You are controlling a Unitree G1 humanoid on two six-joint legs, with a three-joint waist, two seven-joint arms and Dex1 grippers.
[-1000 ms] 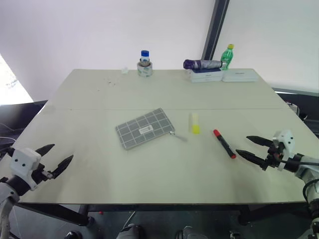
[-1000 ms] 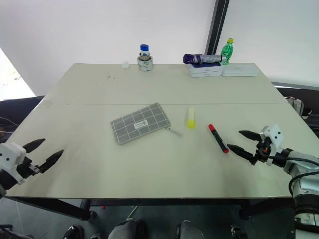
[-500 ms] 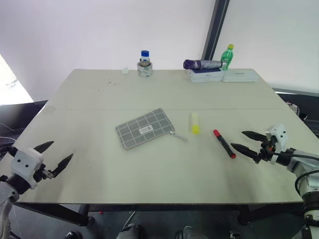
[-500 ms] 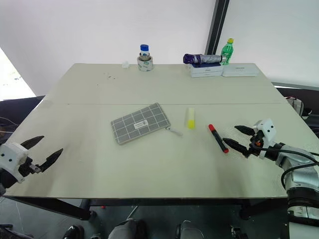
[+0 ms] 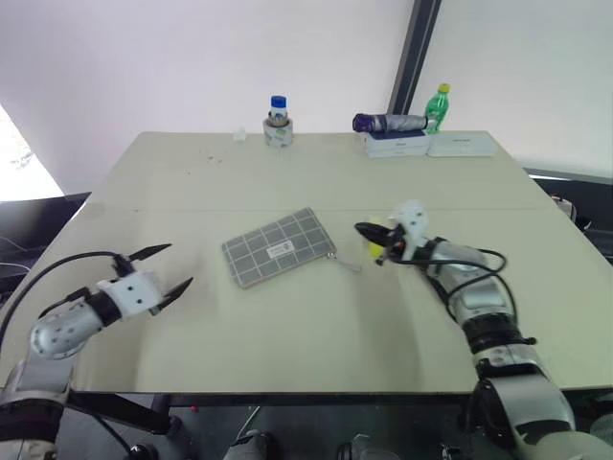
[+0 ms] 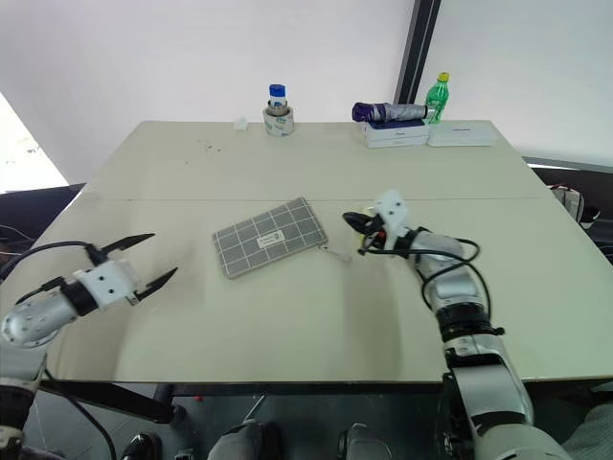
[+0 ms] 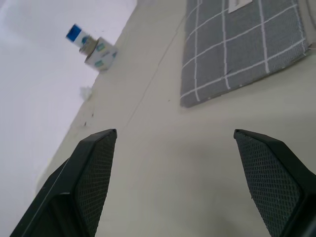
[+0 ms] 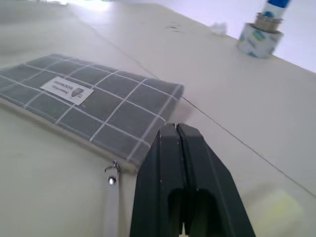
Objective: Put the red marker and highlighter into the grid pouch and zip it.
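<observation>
The right pincer (image 6: 356,233) has swung in from the surface's (image 5: 287,316) right edge to just beside the highlighter (image 5: 374,248), fingers pressed together on nothing; the left pincer (image 5: 166,269) stands spread, well left of the grid pouch (image 5: 277,247); the red marker is hidden.

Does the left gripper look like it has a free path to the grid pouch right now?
Probably yes. The left gripper is open and aimed at the grid pouch, with bare table between them. The right gripper sits beyond the pouch's far end.

One grid pouch (image 5: 278,248), two bottles (image 5: 278,108).
</observation>
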